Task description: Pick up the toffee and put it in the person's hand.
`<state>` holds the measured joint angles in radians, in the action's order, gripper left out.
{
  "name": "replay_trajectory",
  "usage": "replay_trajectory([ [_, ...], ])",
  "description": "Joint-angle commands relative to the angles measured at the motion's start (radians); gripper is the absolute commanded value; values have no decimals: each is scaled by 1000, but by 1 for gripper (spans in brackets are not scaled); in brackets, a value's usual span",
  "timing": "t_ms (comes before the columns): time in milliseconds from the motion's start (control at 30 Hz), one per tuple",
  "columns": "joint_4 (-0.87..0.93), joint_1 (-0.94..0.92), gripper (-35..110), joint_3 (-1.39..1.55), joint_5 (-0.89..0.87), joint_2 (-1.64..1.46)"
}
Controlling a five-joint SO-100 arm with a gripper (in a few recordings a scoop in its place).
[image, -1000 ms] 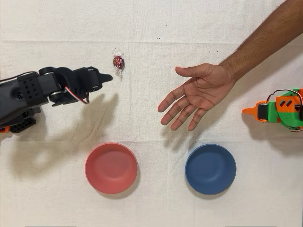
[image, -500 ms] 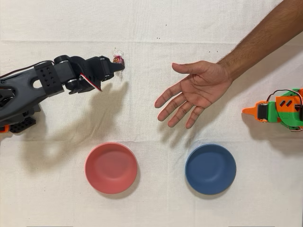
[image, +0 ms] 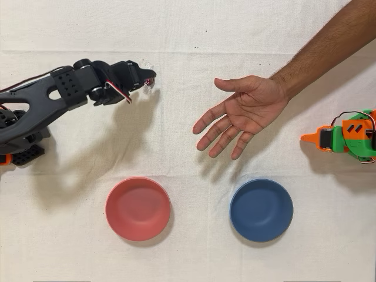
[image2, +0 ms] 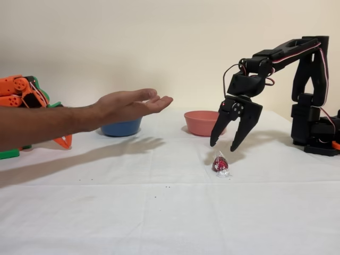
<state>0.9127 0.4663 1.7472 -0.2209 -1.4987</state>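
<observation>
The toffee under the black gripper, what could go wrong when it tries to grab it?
The open gripper hangs above the toffee, not yet around it. The sweet is small and round in a crinkly wrapper, so closing off-centre might pinch only the wrapper or flick it away. The person's hand waits well apart, so a loose grip could drop it on the way.

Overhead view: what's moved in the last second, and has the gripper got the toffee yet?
The black arm swung toward the top right of the overhead view; its gripper now hangs open above the toffee, not gripping it. The person's hand drifted slightly left. The toffee, the red bowl and the blue bowl stayed put.
</observation>
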Motion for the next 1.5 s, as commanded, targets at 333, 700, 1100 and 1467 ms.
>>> replay_trajectory([
  [333, -78, 29, 27, -87, -14, 52],
  [700, -104, 31, 26, -32, -18, 66],
  [1100, -112, 29, 27, 31, -20, 40],
  [1467, -107, 31, 27, 12, -49, 63],
])
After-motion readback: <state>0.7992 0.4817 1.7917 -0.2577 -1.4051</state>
